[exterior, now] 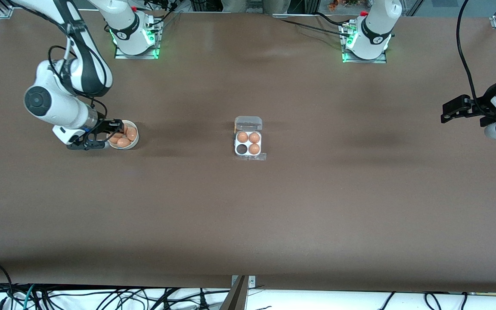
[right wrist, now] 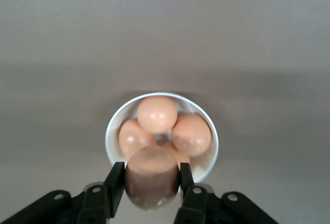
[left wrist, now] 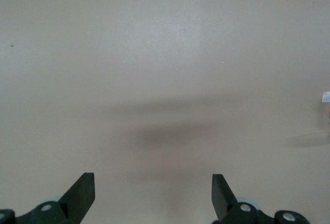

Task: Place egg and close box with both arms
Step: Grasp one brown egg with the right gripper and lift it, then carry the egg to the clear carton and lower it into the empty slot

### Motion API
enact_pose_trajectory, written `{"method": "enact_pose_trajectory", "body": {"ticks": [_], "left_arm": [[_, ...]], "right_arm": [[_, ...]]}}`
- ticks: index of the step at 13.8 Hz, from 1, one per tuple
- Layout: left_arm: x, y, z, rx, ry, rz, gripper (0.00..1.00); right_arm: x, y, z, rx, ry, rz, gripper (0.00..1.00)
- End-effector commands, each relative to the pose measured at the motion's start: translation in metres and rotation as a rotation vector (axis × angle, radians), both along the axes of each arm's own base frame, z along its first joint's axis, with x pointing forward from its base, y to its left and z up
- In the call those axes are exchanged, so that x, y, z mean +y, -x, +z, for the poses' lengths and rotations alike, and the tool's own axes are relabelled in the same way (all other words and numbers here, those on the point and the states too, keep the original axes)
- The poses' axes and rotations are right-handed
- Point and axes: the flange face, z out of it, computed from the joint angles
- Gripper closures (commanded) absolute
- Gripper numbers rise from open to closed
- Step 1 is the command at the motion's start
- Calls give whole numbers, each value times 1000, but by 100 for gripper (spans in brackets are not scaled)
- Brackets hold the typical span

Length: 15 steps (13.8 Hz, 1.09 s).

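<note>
The box [exterior: 248, 144] sits mid-table with its clear lid [exterior: 248, 123] open. Three orange-brown eggs fill its cells and one cell [exterior: 242, 149] is empty. My right gripper [exterior: 111, 130] hangs just over the rim of a round white bowl [exterior: 135, 144]. In the right wrist view the gripper [right wrist: 151, 175] is shut on an egg [right wrist: 151, 185], held just above the bowl [right wrist: 110, 131], which holds several more eggs [right wrist: 157, 113]. My left gripper [exterior: 446, 113] waits open and empty at the left arm's end of the table. In the left wrist view it [left wrist: 153, 183] is over bare table.
The brown table [exterior: 248, 215] lies bare between the bowl and the box. Cables hang along the edge nearest the front camera [exterior: 101, 297]. The arm bases [exterior: 136, 34] stand at the table's top edge.
</note>
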Motion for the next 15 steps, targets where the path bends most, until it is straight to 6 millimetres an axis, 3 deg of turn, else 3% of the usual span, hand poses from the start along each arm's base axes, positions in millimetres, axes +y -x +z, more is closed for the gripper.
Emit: {"method": "enact_pose_trajectory", "body": {"ticks": [1, 7, 9, 11, 12, 15], "left_arm": [[2, -4, 4, -3, -15, -21, 0], [1, -5, 1, 1, -16, -21, 0], [1, -5, 1, 1, -14, -21, 0], [1, -5, 1, 1, -16, -21, 0], [1, -5, 1, 1, -16, -19, 0], [1, -5, 1, 1, -16, -19, 0]], "right_arm": [[0, -12, 69, 21, -11, -6, 100], [2, -43, 224, 57, -21, -26, 100], [9, -50, 260, 43, -27, -46, 100], [40, -61, 271, 34, -61, -86, 100], [66, -68, 263, 45, -55, -90, 100], [167, -89, 238, 50, -29, -120, 100]]}}
